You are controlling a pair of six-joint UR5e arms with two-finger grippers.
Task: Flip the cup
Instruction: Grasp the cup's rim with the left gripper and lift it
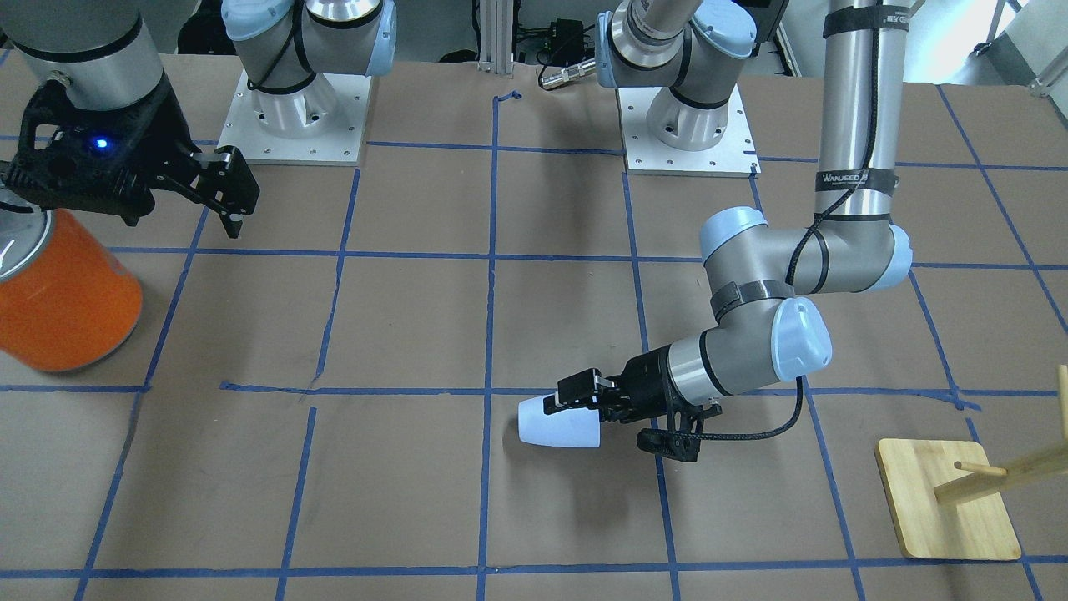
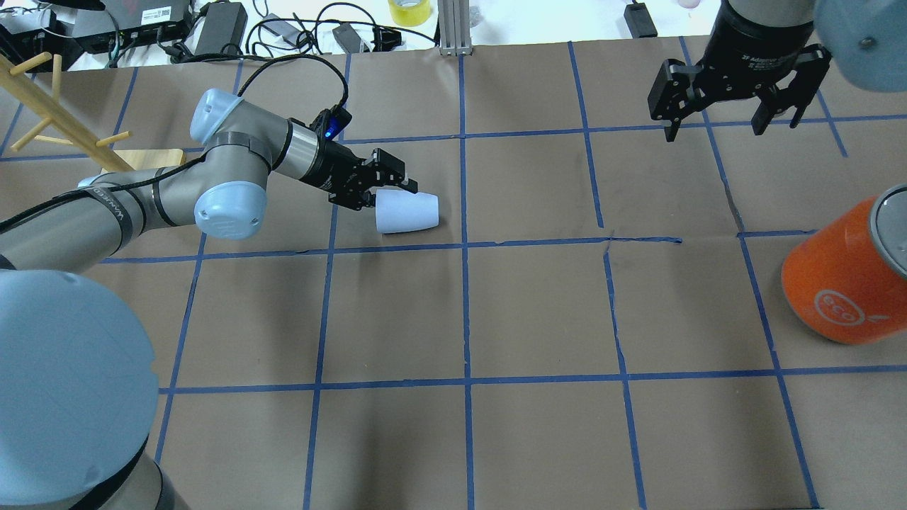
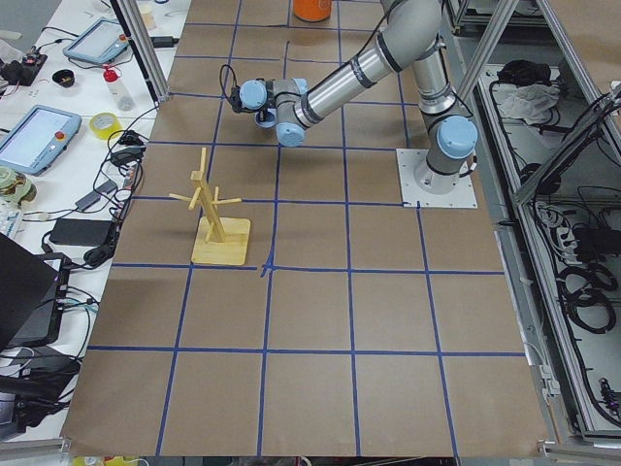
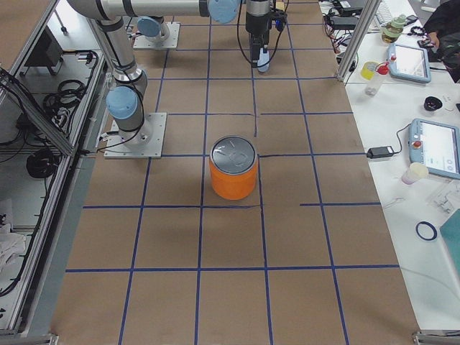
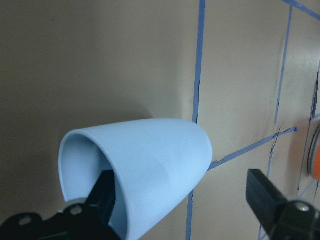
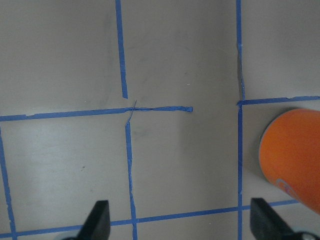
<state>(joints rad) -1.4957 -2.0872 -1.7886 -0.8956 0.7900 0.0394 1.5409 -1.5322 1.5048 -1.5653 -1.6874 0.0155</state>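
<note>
The pale lavender-blue cup lies on its side on the brown table, its open mouth toward my left gripper; it also shows in the front view. My left gripper is low at the cup's mouth and open. In the left wrist view the cup fills the middle; one finger reaches inside the rim and the other finger stands well clear outside the wall. My right gripper hangs open and empty above the table, far from the cup.
A large orange can with a silver top stands near my right gripper and also shows in the right wrist view. A wooden peg rack on a square base stands beyond my left arm. Blue tape lines grid the table.
</note>
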